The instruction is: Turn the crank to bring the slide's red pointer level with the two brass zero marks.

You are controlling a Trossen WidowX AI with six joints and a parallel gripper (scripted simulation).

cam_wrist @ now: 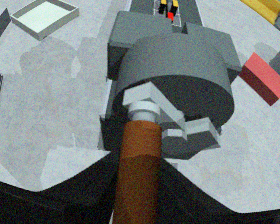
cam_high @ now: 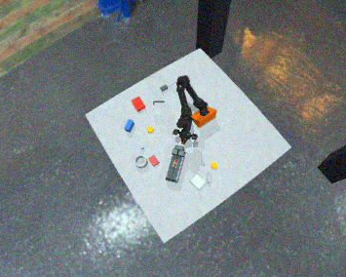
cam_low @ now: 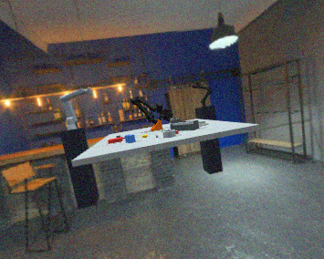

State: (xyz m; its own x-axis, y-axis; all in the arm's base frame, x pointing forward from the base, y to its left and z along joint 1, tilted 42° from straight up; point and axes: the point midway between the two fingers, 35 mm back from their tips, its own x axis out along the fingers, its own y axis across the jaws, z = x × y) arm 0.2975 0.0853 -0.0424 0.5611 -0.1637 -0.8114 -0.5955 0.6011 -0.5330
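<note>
A: Where do we stand with the machine?

B: The grey slide machine (cam_high: 173, 171) (cam_low: 185, 126) (cam_wrist: 173, 60) lies on the tabletop (cam_high: 242, 127) (cam_low: 226, 129), its crank end towards the arm; the gripper (cam_high: 184, 141) (cam_wrist: 136, 159) is nearly closed, its fingers pinching the brown handle (cam_wrist: 141, 150) of the crank (cam_wrist: 158, 102).

A: And the pointer?

B: The red pointer (cam_wrist: 170, 16) shows in the wrist view near two yellowish marks (cam_wrist: 163, 6) (cam_wrist: 175, 6), which I take for the brass zero marks; it seems to sit a little to the crank's side of them, though I can't judge the gap finely.

A: How would you turn it, then?

B: Slowly, and along the handle's own circle; a straight pull would load the crank sideways and might drag the machine or slip the grip; let the handle roll between the fingers if it wants to.

A: Which way round?

B: I can't tell from this; try a small arc, watch the pointer, and reverse if it draws off; near the marks, use smaller arcs still; once level, pause, then open the fingers evenly and back straight off, so the handle isn't nudged.
</note>
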